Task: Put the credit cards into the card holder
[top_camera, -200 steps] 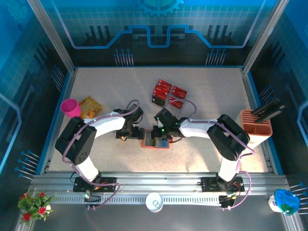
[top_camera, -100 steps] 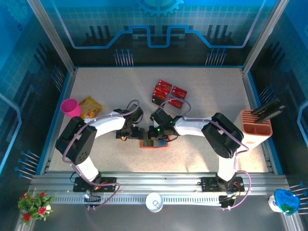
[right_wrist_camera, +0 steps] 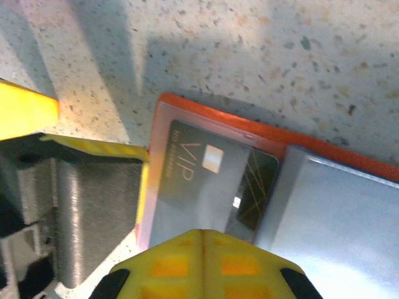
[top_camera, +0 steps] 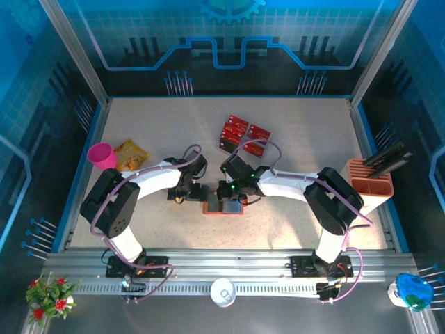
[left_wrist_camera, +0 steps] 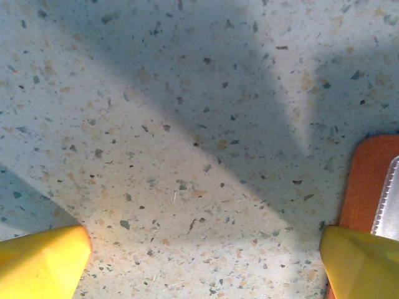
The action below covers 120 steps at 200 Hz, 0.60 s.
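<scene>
Two arms reach in from the bottom of the top view and meet just below frame centre.

Left arm: elbow at lower left, forearm angled to the right. The left gripper (top_camera: pixel 197 191) is low over the pale speckled desk (top_camera: pixel 306 132), jaws spread wide and holding nothing. The left wrist view has bare desk between its yellow fingertips (left_wrist_camera: pixel 43 261).

Right arm: elbow out at the right, forearm running left. The right gripper (top_camera: pixel 225 193) points down over the small orange-red folding card holder with grey inner pockets (top_camera: pixel 224 208). Its yellow fingers are pressed together most likely on something thin.

Counts:
- One card holder, open and flat, its left edge just beside a left gripper fingertip.
- One dark glossy card marked "VIP" (right_wrist_camera: pixel 212 180) on the holder's left half. I cannot tell whether it is tucked into a pocket.
- Small glossy red credit cards (top_camera: pixel 243 134) in a loose cluster above centre, well apart from the holder. At least four; a cable crosses them, so the count is uncertain.
- One pink cup (top_camera: pixel 102 154) and one yellow-orange snack bag (top_camera: pixel 131 154) at the left.
- One orange slotted rack (top_camera: pixel 370 182) at the right.

Against one second earlier: the right gripper sits slightly higher. The left arm and the card cluster are unchanged.
</scene>
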Motion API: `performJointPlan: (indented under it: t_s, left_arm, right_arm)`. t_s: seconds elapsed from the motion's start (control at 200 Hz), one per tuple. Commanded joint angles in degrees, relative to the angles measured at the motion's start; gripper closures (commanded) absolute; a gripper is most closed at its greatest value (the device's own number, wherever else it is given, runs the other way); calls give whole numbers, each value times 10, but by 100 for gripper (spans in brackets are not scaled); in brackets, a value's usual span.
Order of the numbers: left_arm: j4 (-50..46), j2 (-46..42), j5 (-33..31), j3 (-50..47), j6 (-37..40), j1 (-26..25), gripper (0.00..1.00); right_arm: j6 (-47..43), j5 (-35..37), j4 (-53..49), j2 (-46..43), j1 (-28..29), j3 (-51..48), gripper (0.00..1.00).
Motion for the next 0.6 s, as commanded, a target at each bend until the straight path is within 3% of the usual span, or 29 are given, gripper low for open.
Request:
performJointPlan:
  t_s: [0.0,0.595]
  left_arm:
    - [27,34,18,-24,13,3,3]
    - [19,26,25,-3,18,3,3]
  right_arm:
    - [-14,12,-35,17,-3,-1,98]
    - [-22,-15,-52,87,15,66,100]
